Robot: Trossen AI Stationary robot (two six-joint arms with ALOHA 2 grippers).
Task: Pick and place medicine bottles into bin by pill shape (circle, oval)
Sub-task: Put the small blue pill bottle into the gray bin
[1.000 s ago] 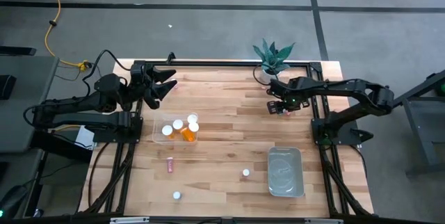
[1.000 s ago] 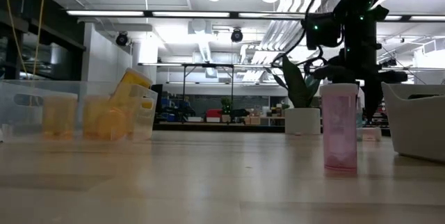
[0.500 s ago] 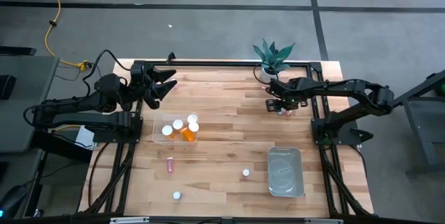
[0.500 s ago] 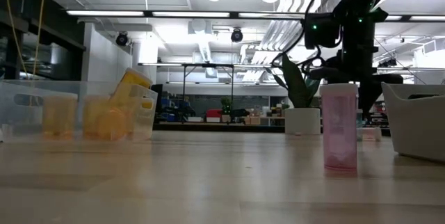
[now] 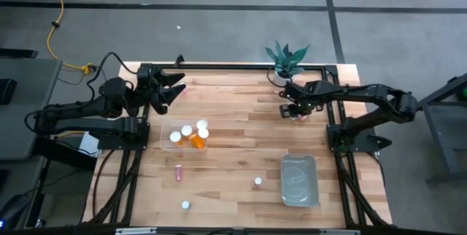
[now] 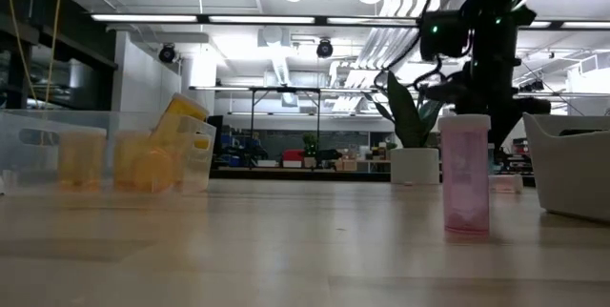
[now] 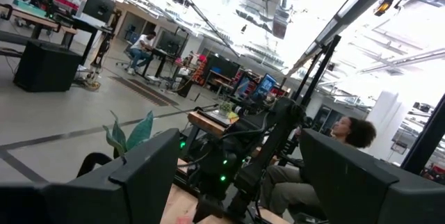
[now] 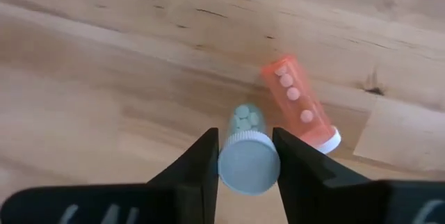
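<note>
Gripping bottle (image 8: 248,156) — right claw (image 8: 245,156) | overhead hides pills (image 8: 243,118)

No text, label, brand, number or sign can be read anywhere in these views, on the bottles, the bins or the room beyond the table.

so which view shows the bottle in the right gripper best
The right wrist view: the bottle fills the gap between the right gripper's fingers, white cap toward the camera, round pills visible inside. The high view shows only the gripper over that spot. The low view shows the arm, not that bottle. The left wrist view misses it.
</note>
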